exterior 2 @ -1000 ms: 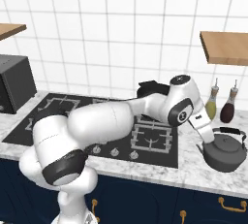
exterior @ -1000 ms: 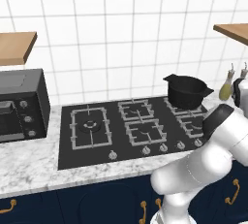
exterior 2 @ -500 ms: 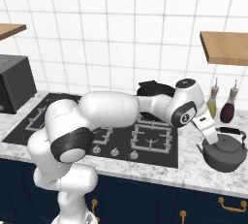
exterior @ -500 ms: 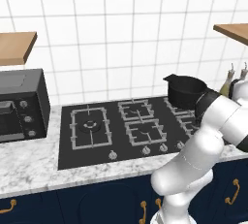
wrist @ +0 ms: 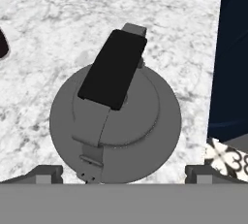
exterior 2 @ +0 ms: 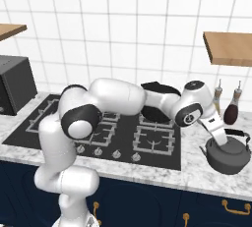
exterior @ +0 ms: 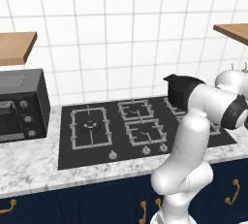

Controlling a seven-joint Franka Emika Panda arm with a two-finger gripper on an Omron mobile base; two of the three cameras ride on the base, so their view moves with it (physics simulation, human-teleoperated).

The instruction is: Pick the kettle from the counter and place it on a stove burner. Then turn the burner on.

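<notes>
The dark grey kettle [exterior 2: 227, 156] stands on the marbled counter [exterior 2: 197, 173] to the right of the cooktop. From above, the kettle [wrist: 116, 123] is a round grey dome with a black handle [wrist: 112, 69] across its top. My gripper [exterior 2: 225, 141] hangs just over its lid, tilted down from the left. The gripper [wrist: 123, 173] is open, its fingertips [wrist: 46, 172] spread wide to either side of the kettle, touching nothing. The big stove burner [exterior: 89, 126] with the square grate lies at the cooktop's left end, far from the kettle.
A black two-handled pot [exterior: 181, 89] sits on the back right burner. Two bottles [exterior 2: 231, 110] stand against the tiled wall behind the kettle. A dark oven box [exterior: 19, 104] stands left of the cooktop. Knobs [exterior: 113, 155] line the cooktop's front. The counter's front edge [wrist: 215, 48] runs close beside the kettle.
My arm has stretched further right and the hand has dropped closer over the kettle. The jaws stay open. The kettle has not moved.
</notes>
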